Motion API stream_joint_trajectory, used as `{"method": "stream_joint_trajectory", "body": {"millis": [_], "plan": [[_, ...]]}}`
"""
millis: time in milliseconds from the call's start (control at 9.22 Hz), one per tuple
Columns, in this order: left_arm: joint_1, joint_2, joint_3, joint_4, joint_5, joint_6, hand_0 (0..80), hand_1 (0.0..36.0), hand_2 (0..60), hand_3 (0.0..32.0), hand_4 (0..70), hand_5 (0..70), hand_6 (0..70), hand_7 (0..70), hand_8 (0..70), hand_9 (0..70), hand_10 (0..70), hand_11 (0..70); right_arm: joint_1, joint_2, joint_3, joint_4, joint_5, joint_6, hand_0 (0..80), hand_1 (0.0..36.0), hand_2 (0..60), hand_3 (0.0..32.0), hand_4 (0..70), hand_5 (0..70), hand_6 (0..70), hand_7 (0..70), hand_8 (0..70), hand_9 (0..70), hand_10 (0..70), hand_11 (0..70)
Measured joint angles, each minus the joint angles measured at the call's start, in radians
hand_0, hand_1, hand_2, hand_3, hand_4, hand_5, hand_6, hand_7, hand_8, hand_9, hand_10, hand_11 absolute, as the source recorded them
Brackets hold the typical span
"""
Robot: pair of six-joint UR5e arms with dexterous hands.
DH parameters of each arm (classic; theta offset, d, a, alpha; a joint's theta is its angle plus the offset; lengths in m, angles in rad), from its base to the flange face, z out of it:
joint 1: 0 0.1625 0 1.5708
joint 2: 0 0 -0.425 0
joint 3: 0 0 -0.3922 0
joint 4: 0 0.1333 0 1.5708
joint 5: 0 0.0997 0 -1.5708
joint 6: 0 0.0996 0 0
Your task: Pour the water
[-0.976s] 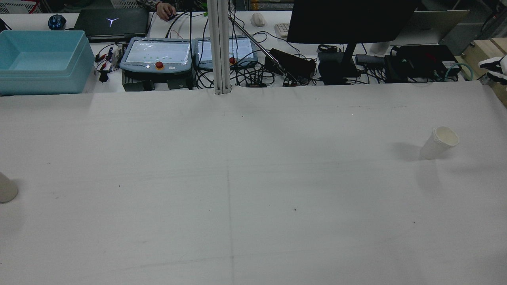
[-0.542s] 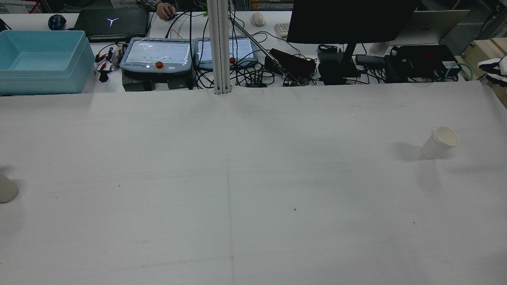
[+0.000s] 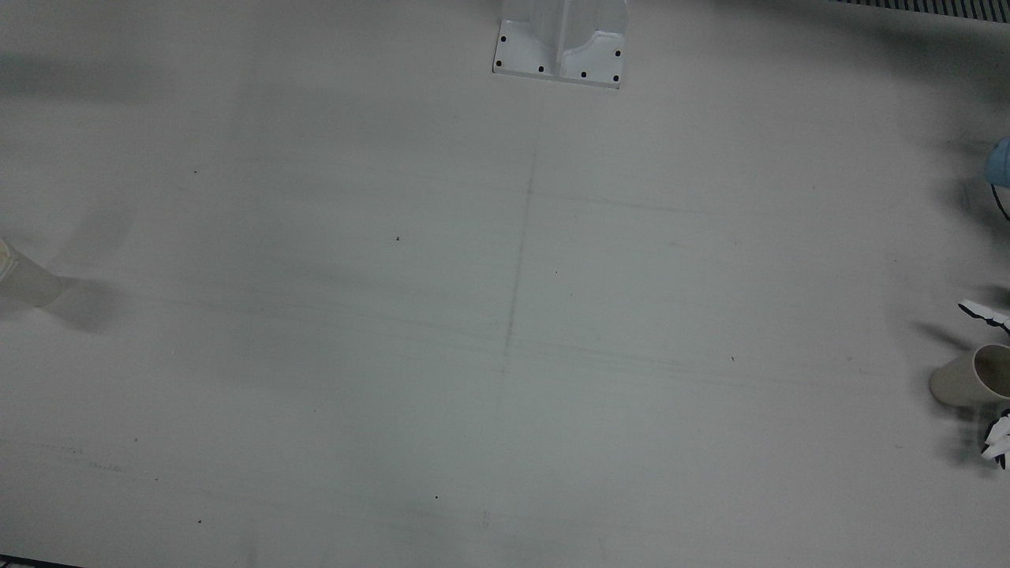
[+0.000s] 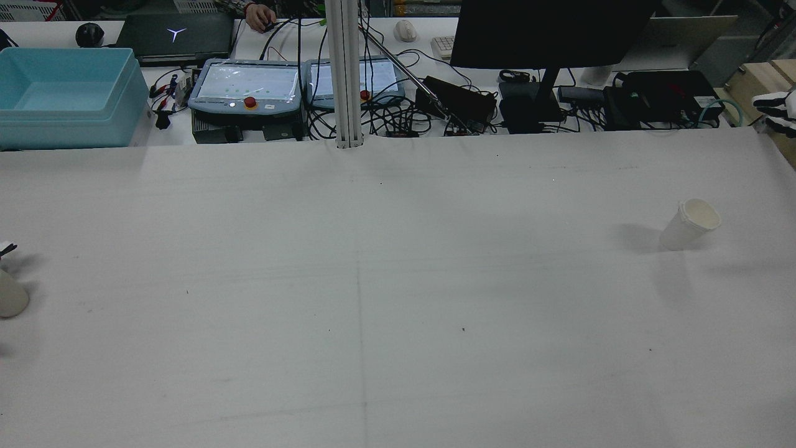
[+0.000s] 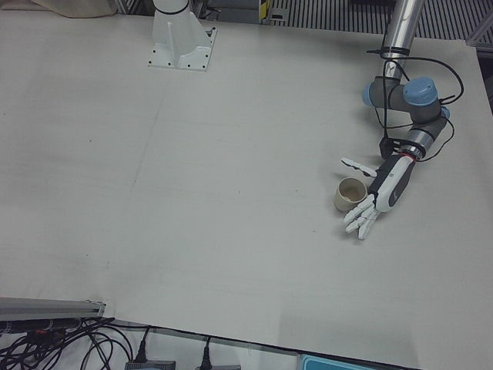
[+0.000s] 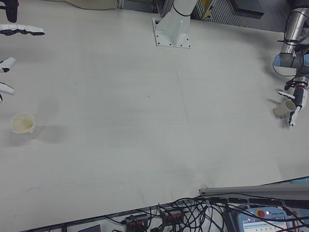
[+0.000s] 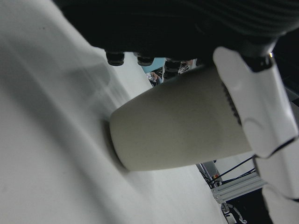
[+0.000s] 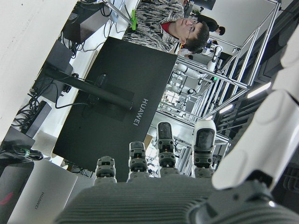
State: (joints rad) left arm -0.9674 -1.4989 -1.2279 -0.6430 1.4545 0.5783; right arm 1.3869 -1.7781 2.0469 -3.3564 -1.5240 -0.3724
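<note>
Front view: table (image 3: 505, 315) mostly bare. Beige cup (image 3: 969, 379) upright at far right edge, left hand (image 3: 996, 379) straddling it: one white digit just above the cup, fingertips (image 3: 996, 443) below. Second cup, the white cup (image 3: 24, 276), at far left edge, only partly in frame.

Rear view: beige cup (image 4: 11, 298) clipped at left edge. A white fingertip of the left hand (image 4: 6, 249) now pokes in just above it. Wasn't there 0.5 s or 1 s ago, so the hand has just come in on the cup. Cup itself barely shifted. White cup (image 4: 690, 224) on the right, same spot as before. Right hand (image 4: 774, 106) off past the table's far right corner, pretty much where it was.

Left-front: best look. Left hand (image 5: 381, 193) spread wide, thumb on one side of the beige cup (image 5: 350, 194), fingers (image 5: 362, 222) on the other. Cup sits in the gap, not clamped afaict.

Right-front: right hand (image 6: 9, 43) at top left, digits splayed, holding nothing, near the white cup (image 6: 23, 123) but apart from it. Left hand (image 6: 294, 108) tiny at right, beside the beige cup (image 6: 285, 107).

Left hand cam: beige cup (image 7: 182, 126) fills frame, white finger (image 7: 257, 107) lying right along its upper wall. Contact or v close, can't tell which.

Right hand cam: monitor (image 8: 117, 102) and lab only, fingers extended, no cup.

Read: pre-grasp on the pouring cup. Closing is next imo; nothing poured yet.
</note>
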Motion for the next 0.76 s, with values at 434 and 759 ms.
{"method": "stream_joint_trajectory", "body": {"millis": [434, 759], "plan": [[0.001, -0.022, 0.007, 0.026, -0.016, -0.018, 48.2, 5.9, 3.7, 0.0, 46.4, 70.0, 9.2, 21.1, 0.8, 2.8, 3.5, 5.3, 0.001, -0.002, -0.002, 0.000, 0.002, 0.000, 42.1, 7.4, 8.5, 0.0, 4.9, 70.0, 13.0, 25.8, 8.2, 12.4, 5.2, 8.2], [0.000, -0.023, 0.027, 0.042, -0.036, -0.049, 48.2, 1.6, 0.0, 0.0, 70.0, 70.0, 15.1, 27.2, 4.7, 5.8, 4.6, 6.0, 0.002, -0.004, -0.003, -0.001, 0.004, 0.000, 42.3, 7.4, 8.3, 0.0, 5.2, 70.0, 12.4, 24.8, 7.5, 11.3, 4.7, 7.5]]}}
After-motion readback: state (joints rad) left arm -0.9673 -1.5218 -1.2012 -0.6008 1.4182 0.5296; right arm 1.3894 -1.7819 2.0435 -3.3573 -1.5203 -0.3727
